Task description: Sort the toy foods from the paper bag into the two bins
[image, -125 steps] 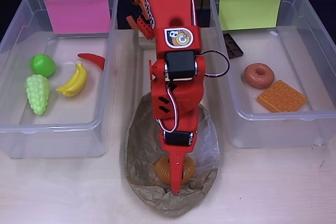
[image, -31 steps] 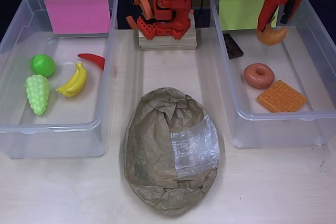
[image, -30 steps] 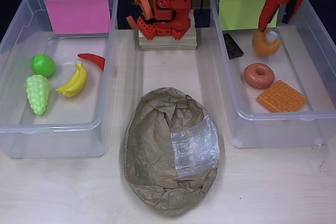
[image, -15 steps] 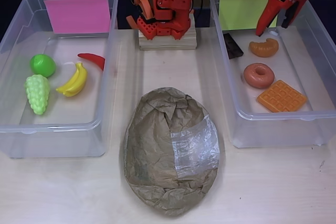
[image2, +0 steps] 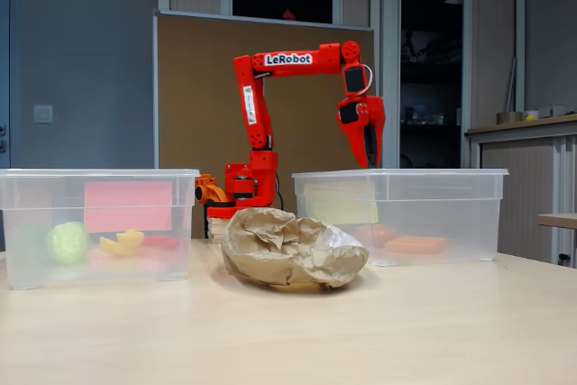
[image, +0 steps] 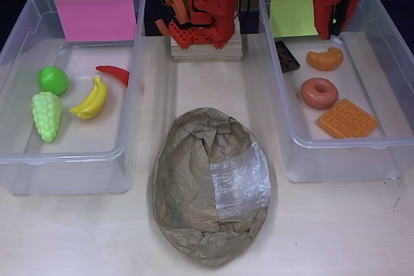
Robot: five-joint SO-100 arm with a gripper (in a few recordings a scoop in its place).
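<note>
1. Above the yellow-green-labelled bin (image: 394,43), the red gripper (image: 326,27) hung empty; its fingers were almost shut.
2. In that bin: croissant (image: 325,59) at twelve o'clock, donut (image: 319,92) centre, waffle (image: 347,119) at five, chocolate bar (image: 286,56) at ten.
3. The pink-labelled bin (image: 19,24) held the green ball (image: 52,80), grapes (image: 46,115), banana (image: 91,99) and chili (image: 114,74).
4. Between the bins lay the paper bag (image: 194,179), crumpled.

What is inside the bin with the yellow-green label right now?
In the overhead view the bin holds four toys: a chocolate bar, croissant, donut and waffle. The arm hides a strip near the label. The pincer hangs above.
</note>
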